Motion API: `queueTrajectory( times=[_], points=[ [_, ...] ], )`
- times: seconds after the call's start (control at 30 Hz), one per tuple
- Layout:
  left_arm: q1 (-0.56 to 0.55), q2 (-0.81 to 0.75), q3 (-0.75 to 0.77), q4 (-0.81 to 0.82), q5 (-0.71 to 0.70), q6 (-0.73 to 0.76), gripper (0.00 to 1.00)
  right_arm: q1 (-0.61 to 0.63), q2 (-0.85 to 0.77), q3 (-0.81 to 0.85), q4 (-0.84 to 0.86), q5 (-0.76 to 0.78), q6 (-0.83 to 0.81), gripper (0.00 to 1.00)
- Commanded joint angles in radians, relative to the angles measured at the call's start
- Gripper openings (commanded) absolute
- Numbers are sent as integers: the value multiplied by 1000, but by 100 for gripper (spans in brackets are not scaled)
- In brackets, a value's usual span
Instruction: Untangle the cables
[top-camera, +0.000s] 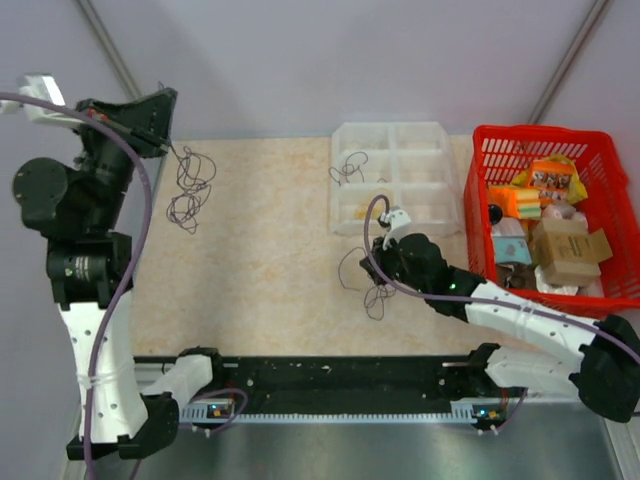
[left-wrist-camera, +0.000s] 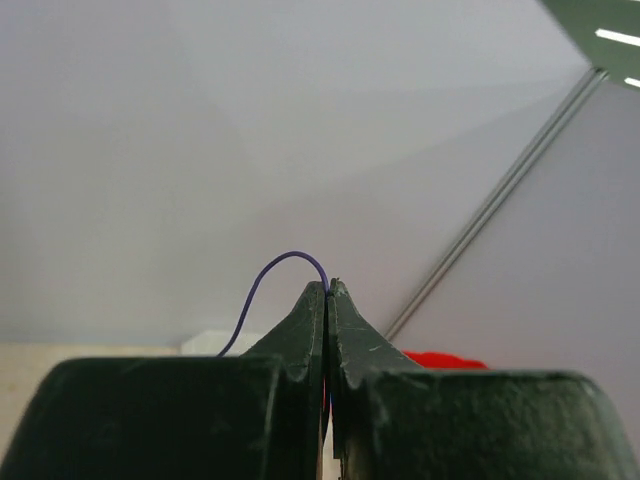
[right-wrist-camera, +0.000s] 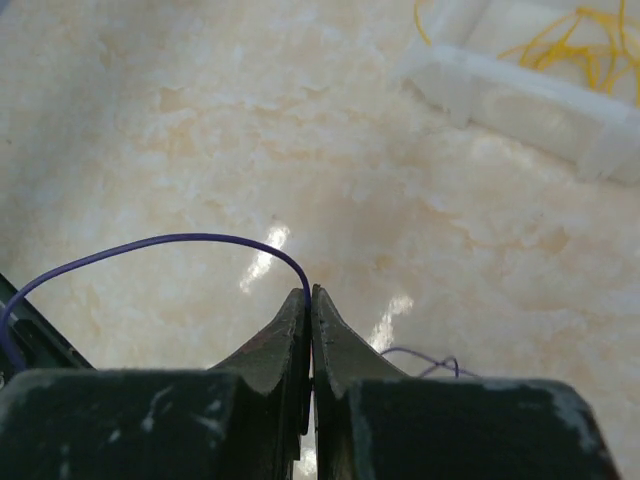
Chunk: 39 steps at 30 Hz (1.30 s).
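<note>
A loose tangle of thin dark purple cables (top-camera: 189, 186) dangles over the table's far left, from my raised left gripper (top-camera: 168, 147). In the left wrist view that gripper (left-wrist-camera: 328, 287) is shut on a purple wire (left-wrist-camera: 262, 282) that arcs out of its tips. My right gripper (top-camera: 377, 288) is low over the mat near the middle right, among a few more purple strands (top-camera: 352, 268). In the right wrist view it (right-wrist-camera: 309, 293) is shut on a purple wire (right-wrist-camera: 180, 238) that curves off to the left. Another strand (right-wrist-camera: 430, 360) lies on the mat beside it.
A white compartment tray (top-camera: 420, 135) stands at the back right, with a dark wire (top-camera: 348, 168) in its left cell and yellow wires (right-wrist-camera: 580, 40) in another. A red basket (top-camera: 480, 190) full of packets sits to its right. The beige mat (top-camera: 270, 250) covers the table.
</note>
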Motion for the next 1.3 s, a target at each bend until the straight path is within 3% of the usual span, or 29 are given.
queueTrajectory(
  times=[0.0,0.2,0.3,0.63,0.8,1.13,1.17,1.27],
  points=[
    [0,-31,-248,32,87,-29,0,3,-20,258,-139,28,-95,0],
    [0,-112,-671,70,133,-14,0,-23,156,651,-257,85,-202,0],
    [1,-108,-741,3,92,45,0,-23,188,742,-329,82,-206,0],
    [0,-115,-926,55,156,15,0,-23,118,581,-401,8,-106,0],
    [0,-143,-925,50,175,7,0,-34,294,539,-415,-21,-186,5],
    [-2,-175,-922,29,210,-7,0,-34,547,521,-531,62,-204,0],
    [-2,-175,-922,27,211,-7,0,-34,546,512,-531,53,-204,3],
    [-2,-175,-926,29,214,-10,0,-34,549,495,-530,33,-210,28]
  ],
)
